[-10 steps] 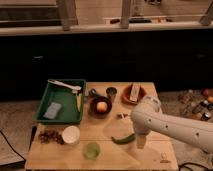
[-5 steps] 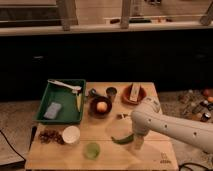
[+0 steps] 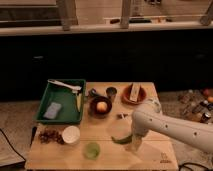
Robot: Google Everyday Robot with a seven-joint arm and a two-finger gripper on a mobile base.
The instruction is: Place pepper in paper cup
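Observation:
The pepper (image 3: pixel 121 139), a slender curved green chili, lies on the wooden table (image 3: pixel 105 157) right of centre near the front. My gripper (image 3: pixel 134 145) points down at the pepper's right end, at the tip of the white arm (image 3: pixel 170 127) that reaches in from the right. Its jaws stand open and the pepper rests on the table. The paper cup (image 3: pixel 71 134), white and round, stands upright at the front left, well apart from the gripper.
A light-green cup (image 3: pixel 91 149) stands at the front between the paper cup and the pepper. A green tray (image 3: pixel 60 112) holds a sponge and utensils at the back left. A dark bowl with an orange fruit (image 3: pixel 101 106), a small dark cup (image 3: pixel 111 92) and a brown plate (image 3: pixel 134 95) stand behind.
The gripper has shifted slightly left and down toward the pepper's right end. The pepper and cups have not moved.

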